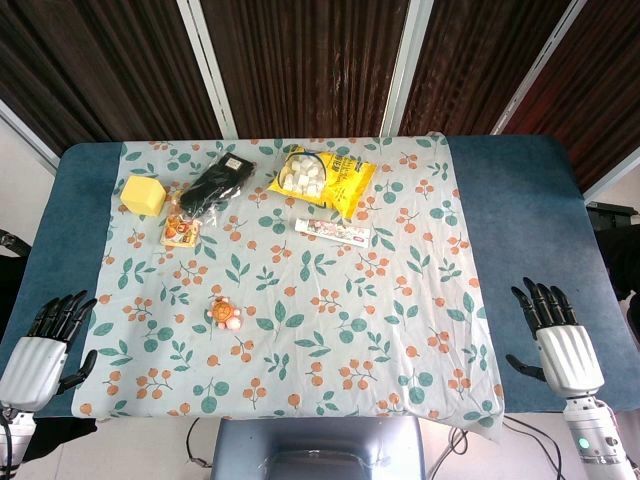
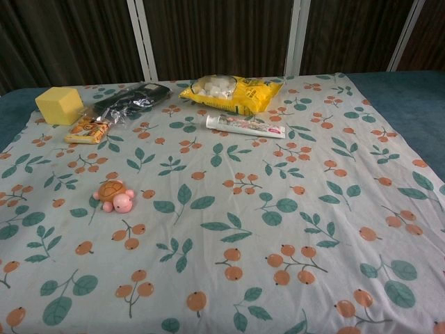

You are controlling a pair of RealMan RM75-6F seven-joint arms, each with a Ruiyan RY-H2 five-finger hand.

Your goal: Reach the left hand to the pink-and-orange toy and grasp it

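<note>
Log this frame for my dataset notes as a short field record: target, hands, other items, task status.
target: pink-and-orange toy, a turtle shape, alone on the floral cloth, near left of centre
left hand: open, at the table's left edge, apart from the toy
right hand: open, at the right edge
other items: yellow cube, black pouch, yellow snack bag, tube
status: toy not yet grasped

The head view looked almost straight down from high above the table (image 1: 520,200), taking in the whole patterned cloth (image 1: 330,290), the dark slatted wall behind and both near corners. The chest view sat lower and closer, facing forward across the cloth (image 2: 292,209) at a shallow angle toward the same wall. Both views shared the cloth and the items on it, among them the yellow bag (image 1: 325,180) (image 2: 233,92).
</note>
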